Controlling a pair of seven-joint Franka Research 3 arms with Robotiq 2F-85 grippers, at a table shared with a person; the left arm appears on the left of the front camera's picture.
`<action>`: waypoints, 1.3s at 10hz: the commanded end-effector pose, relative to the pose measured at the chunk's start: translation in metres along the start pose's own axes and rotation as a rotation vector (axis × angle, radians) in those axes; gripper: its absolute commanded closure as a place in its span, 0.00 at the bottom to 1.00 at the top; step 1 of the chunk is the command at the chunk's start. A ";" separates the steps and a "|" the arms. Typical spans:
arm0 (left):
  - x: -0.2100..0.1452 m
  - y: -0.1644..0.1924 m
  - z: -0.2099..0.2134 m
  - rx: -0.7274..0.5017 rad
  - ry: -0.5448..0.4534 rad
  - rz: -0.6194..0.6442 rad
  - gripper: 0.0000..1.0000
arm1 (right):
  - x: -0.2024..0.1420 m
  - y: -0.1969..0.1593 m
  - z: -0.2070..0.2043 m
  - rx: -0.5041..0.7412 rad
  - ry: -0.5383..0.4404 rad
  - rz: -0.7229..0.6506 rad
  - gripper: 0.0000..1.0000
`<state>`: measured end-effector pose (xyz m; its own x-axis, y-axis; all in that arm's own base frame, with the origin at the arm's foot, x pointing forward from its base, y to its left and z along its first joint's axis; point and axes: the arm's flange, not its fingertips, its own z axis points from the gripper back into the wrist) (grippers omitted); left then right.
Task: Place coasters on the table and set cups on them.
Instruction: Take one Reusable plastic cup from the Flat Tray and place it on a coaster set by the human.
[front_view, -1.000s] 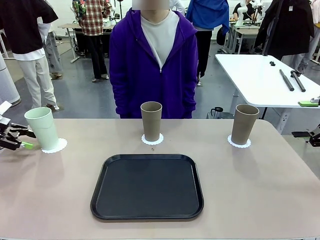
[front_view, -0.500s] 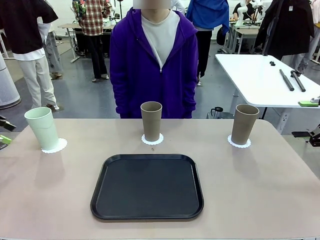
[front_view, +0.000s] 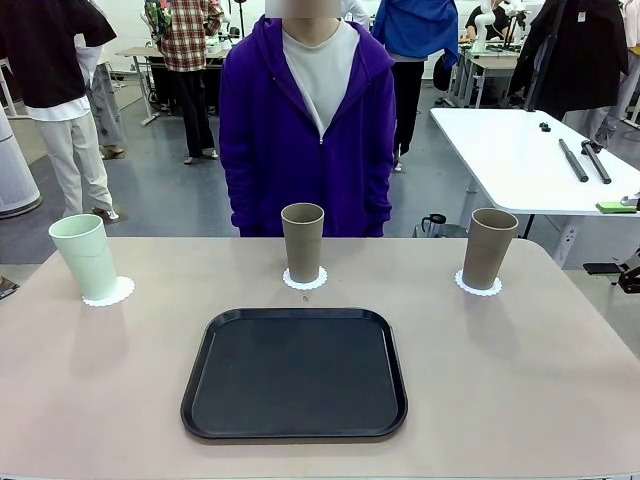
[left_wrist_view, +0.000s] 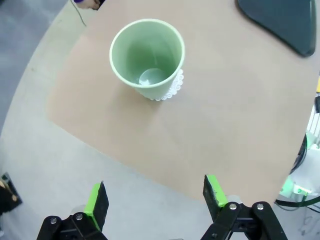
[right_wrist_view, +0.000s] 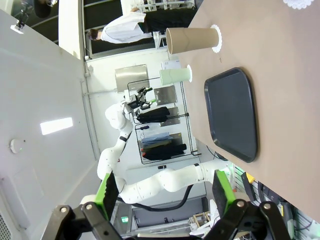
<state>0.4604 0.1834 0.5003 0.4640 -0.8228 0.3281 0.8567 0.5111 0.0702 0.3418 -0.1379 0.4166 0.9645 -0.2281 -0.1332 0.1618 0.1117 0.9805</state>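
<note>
Front view: we are seeing three cups on the table (front_view: 560, 400), each standing on a coaster: green cup (front_view: 85, 258) at left on its coaster (front_view: 118, 293), middle tan cup (front_view: 302, 242) on its coaster (front_view: 305, 281), right tan cup (front_view: 489, 248) on its coaster (front_view: 470, 287). We are judging the task as done; nothing is left to place, so the next move is likely just parking the arms clear.

Left wrist view: left gripper (left_wrist_view: 155, 197) is hanging off the table edge, jaws spread wide and empty, green cup well ahead of it, upright, nothing inside. Right wrist view: right gripper (right_wrist_view: 162, 190) is also gaping, gripping nothing, aimed sideways along the table.

Black tray (front_view: 295, 375) is sitting bare in the near middle. A person (front_view: 305, 120) in a purple hoodie is standing at the far side behind the middle cup, hands not on the table. Nothing is blocking either arm.
</note>
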 end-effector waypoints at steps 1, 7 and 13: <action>0.024 -0.009 0.016 -0.054 0.054 0.056 0.00 | 0.001 0.001 0.001 0.006 0.005 0.003 0.00; 0.044 -0.022 0.032 -0.056 0.095 0.045 0.00 | 0.001 0.001 0.001 0.006 0.005 0.003 0.00; 0.044 -0.022 0.032 -0.056 0.095 0.045 0.00 | 0.001 0.001 0.001 0.006 0.005 0.003 0.00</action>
<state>0.4543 0.1440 0.5441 0.5243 -0.8193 0.2320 0.8429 0.5380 -0.0051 0.3419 -0.1378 0.4166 0.9646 -0.2277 -0.1332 0.1618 0.1119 0.9805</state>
